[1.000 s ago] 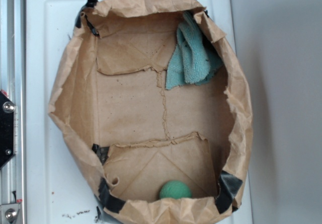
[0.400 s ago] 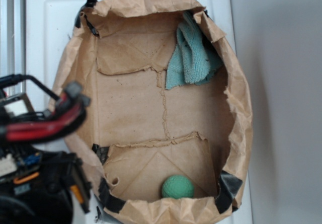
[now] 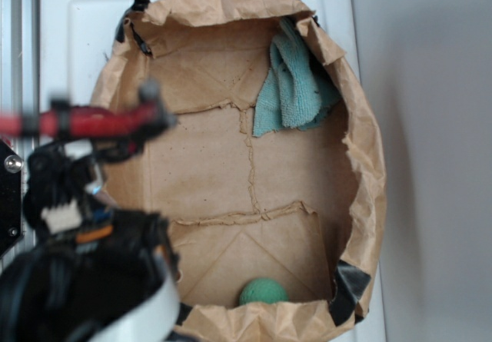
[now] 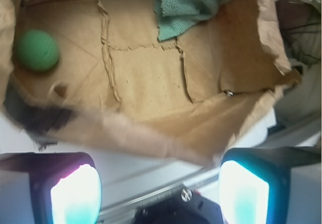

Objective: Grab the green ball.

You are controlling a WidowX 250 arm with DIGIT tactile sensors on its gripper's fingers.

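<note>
The green ball (image 4: pixel 35 50) lay in one end of the brown paper bag (image 4: pixel 241 108), ahead and well left of the gripper (image 4: pixel 158 194), whose jaws stood wide apart and empty over the bag's near wall. Its matte, textured surface suggested a light, grippy thing; pinching across its middle looked safest, since it could roll. The teal cloth (image 4: pixel 188 5) lay ahead, slightly right. No readable writing showed.

Ball (image 4: pixel 35 50): upper left, inside the paper bag (image 4: pixel 151 78).
Cloth (image 4: pixel 187 5): top of bag, well apart from ball.
Gripper (image 4: pixel 160 194): fingers spread wide, outside the bag.
</note>
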